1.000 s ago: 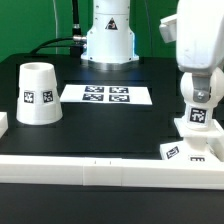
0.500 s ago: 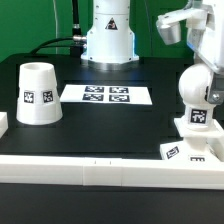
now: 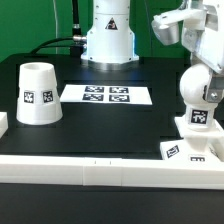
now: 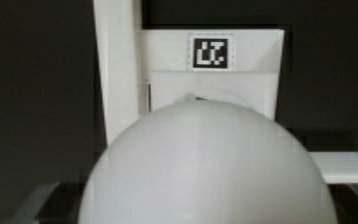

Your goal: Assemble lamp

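bulb (image 3: 197,88) upright on base (image 3: 188,150), long axis vertical; claw (image 3: 203,55) above, gripping its top

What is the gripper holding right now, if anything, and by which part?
The gripper is holding the bulb by its rounded top. The bulb stands on the base.

Exterior wide, wrist close — bulb (image 4: 194,165) shared
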`<state>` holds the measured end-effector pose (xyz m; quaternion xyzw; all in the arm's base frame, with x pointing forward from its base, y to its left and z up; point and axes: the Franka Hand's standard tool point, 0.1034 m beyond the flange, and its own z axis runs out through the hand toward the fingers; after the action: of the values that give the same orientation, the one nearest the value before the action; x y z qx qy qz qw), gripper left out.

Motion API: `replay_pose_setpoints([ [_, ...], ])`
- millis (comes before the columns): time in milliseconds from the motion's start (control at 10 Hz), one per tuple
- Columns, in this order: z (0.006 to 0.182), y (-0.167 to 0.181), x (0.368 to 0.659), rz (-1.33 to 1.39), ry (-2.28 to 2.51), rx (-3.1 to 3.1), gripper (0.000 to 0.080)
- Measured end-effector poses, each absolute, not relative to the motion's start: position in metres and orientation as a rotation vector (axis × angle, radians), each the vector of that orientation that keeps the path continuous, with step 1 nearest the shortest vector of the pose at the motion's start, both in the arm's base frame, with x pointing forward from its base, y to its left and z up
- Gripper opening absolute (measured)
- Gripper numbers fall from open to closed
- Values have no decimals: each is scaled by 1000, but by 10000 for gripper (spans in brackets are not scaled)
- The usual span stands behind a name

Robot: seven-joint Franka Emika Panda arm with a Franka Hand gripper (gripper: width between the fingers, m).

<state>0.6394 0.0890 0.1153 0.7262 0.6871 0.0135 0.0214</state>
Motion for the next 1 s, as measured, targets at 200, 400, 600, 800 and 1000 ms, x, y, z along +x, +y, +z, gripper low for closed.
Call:
replay_pose_setpoints([
  [200, 115, 89, 639, 52, 1970, 2404, 577],
  [400, 116, 88, 640, 68, 1685, 2635, 577],
  [600, 116, 89, 641, 76, 1294, 2867, 577],
  [800, 119, 92, 642, 81, 872, 3025, 578],
  [1000, 119, 89, 643, 81, 681, 3079, 578],
])
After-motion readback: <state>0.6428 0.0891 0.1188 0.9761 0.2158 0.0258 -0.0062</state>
